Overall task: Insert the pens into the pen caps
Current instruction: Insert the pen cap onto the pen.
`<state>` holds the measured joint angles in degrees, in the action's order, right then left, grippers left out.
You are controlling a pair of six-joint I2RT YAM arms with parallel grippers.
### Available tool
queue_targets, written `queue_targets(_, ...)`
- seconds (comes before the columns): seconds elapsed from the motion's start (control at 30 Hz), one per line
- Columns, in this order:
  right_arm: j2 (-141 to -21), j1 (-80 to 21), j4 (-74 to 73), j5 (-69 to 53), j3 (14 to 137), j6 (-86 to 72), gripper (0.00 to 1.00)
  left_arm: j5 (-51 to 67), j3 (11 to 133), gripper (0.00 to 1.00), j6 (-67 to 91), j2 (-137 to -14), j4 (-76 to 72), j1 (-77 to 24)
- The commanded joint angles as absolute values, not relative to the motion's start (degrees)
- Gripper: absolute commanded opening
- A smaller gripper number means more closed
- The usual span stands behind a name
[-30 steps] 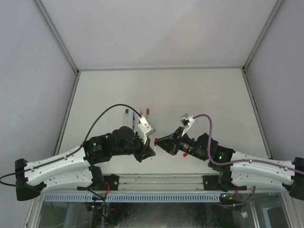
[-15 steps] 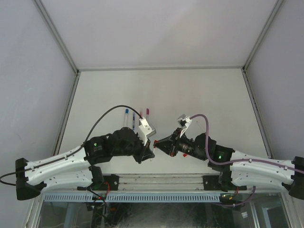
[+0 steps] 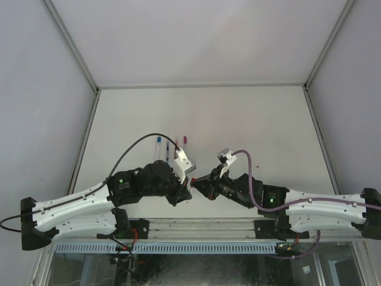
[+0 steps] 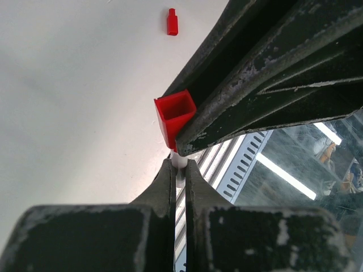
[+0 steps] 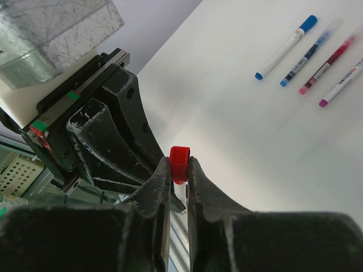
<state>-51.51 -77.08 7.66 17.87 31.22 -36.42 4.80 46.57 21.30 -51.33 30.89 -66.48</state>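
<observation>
Grip: left gripper (image 4: 179, 168) clamps thin pen (image 4: 179, 161), whitish tip just past fingertips. right gripper (image 5: 179, 170) pinches red cap (image 5: 180, 160), which touches pen tip; whether seated, cannot tell.

Risks, judged:
- cap looks skewed to barrel, so push may jam or twist it out of pads
- thin barrel may slide back through fingers

spare cap (image 4: 172, 21) beyond left fingers; other pens (image 5: 283, 49) beyond right fingers.

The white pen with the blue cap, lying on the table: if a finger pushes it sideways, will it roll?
Probably: the white pen looks slim and round and lies flat on the table. Pushed toward the neighbouring pen beside it, it may knock that. It looks straight and rigid, so lifting shouldn't bend it.
</observation>
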Motion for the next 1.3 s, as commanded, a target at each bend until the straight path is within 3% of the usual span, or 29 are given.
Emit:
queue_targets(0.0, -56.5, -82.0, -13.6, 4.2, 26.7, -37.1, 0.0, -3.4, 50.3, 0.0, 19.3, -48.8, -2.7, -64.9)
queue_targets(0.2, -52.2, -79.7, -7.6, 0.9, 26.7, -36.3, 0.0, -3.5, 49.5, 0.0, 19.1, -48.9, -2.8, -65.0)
queue_targets(0.5, -43.5, -68.9, -9.9, -0.1, 35.0, -30.9, 0.25, -3.9, 45.2, 0.0, 20.0, -48.3, -2.8, -65.0)
queue_targets(0.73, -35.0, -58.5, -16.5, -0.2, 39.6, -26.9, 0.39, -6.1, 41.2, 0.0, 20.8, -46.0, -2.2, -65.0)
queue_targets(0.97, -33.9, -50.9, -22.1, -1.2, 39.6, -24.6, 0.49, -7.6, 40.4, 0.0, 19.9, -45.6, -1.3, -65.0)
queue_targets(1.07, -34.6, -48.0, -22.3, -1.8, 39.6, -23.9, 0.66, -7.7, 40.4, 0.0, 19.6, -45.7, -1.3, -65.0)
queue_targets(1.27, -36.7, -41.9, -22.3, -1.9, 39.5, -23.1, 0.89, -8.8, 40.4, 0.0, 19.8, -46.0, -1.2, -64.9)
